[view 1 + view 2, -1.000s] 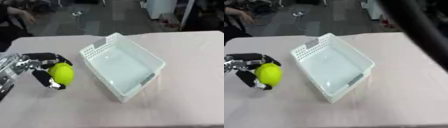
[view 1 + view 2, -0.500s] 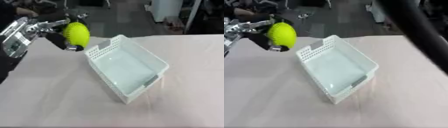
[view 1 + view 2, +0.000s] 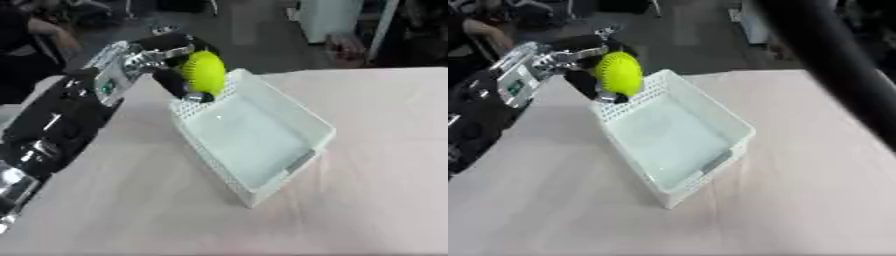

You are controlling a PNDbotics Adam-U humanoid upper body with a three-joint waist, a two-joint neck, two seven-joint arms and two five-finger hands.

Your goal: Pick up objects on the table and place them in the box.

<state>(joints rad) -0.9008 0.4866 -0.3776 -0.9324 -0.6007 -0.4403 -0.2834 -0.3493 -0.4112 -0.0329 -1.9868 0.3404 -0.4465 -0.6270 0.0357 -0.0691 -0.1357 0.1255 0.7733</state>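
A yellow-green ball (image 3: 205, 73) is held in my left hand (image 3: 171, 65), whose fingers and thumb curl round it. The hand hangs above the far left corner of the white box (image 3: 302, 122), over its perforated end wall. The box sits askew on the pale pink table (image 3: 376, 195) and looks empty inside. My left arm (image 3: 61, 117) reaches in from the lower left. My right hand shows in no view; only a dark arm part (image 3: 833, 60) crosses the upper right of the right eye view.
Dark floor lies beyond the table's far edge. A person sits at the far left, away from the objects. White furniture (image 3: 328, 17) stands at the back.
My left hand has carried the ball to the right, from beside the box to above its far left corner. The camera has also shifted.
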